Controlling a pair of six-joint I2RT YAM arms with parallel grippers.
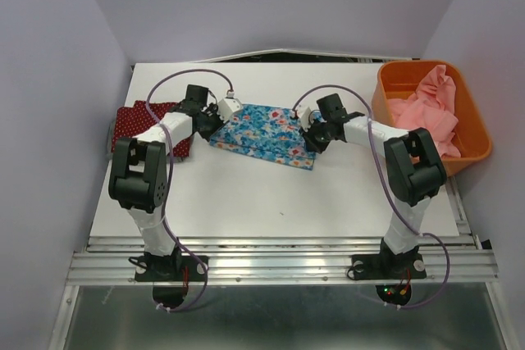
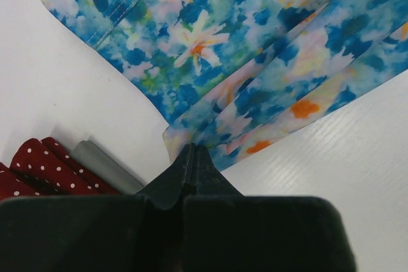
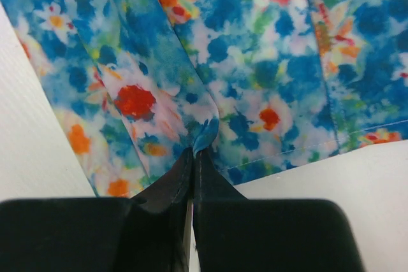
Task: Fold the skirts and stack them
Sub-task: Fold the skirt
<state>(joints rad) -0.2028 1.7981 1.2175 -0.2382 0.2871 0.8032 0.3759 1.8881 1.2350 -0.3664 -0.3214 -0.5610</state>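
Both the left tool (image 2: 193, 154) and right tool (image 3: 193, 154) clench edges of the blue flowered skirt (image 1: 267, 133) toward the far edge of the bench (image 1: 246, 194) (mid-fold, I judge); next, carry both edges over together.

White-and-black jointed left arm (image 1: 139, 174) and matching right arm (image 1: 414, 171), looped with thin purple cables (image 1: 176, 79); matte black tapered jaws.

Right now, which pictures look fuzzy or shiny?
Top view: soft, even light, no glare, and the blue flowered skirt is clear. Left wrist view: the flowers are sharp, but the left gripper is dark and a bit fuzzy up close. Right wrist view: the same, with the right gripper a dark, soft-edged shape.
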